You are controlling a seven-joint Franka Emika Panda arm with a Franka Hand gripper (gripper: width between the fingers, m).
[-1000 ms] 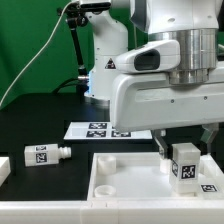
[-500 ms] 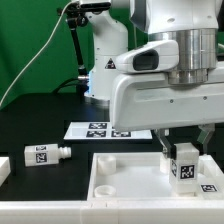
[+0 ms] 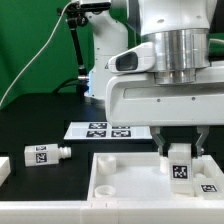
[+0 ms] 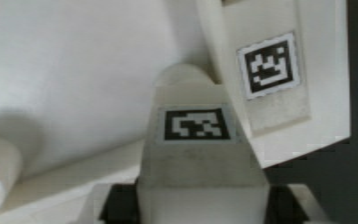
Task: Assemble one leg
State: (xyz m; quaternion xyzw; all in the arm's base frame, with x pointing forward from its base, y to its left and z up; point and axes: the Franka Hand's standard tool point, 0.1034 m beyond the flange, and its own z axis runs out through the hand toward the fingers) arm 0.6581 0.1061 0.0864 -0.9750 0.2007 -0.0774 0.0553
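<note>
My gripper point(image 3: 180, 160) is shut on a white leg point(image 3: 180, 166) with a black-and-white tag, held upright over the right part of the big white panel point(image 3: 115, 178). In the wrist view the leg point(image 4: 201, 140) fills the middle between my dark fingers point(image 4: 119, 203), pointing down at the panel point(image 4: 69, 70). A tag on the panel's edge point(image 4: 270, 62) lies just beyond the leg's tip. A second leg point(image 3: 42, 155) lies on its side on the black table at the exterior view's left.
The marker board point(image 3: 105, 129) lies flat on the table behind the panel. A white part's end point(image 3: 3, 170) shows at the exterior view's left edge. The arm's base point(image 3: 105, 60) stands behind, before a green backdrop.
My gripper with the leg has moved slightly to the exterior view's left. The lying leg has not moved.
</note>
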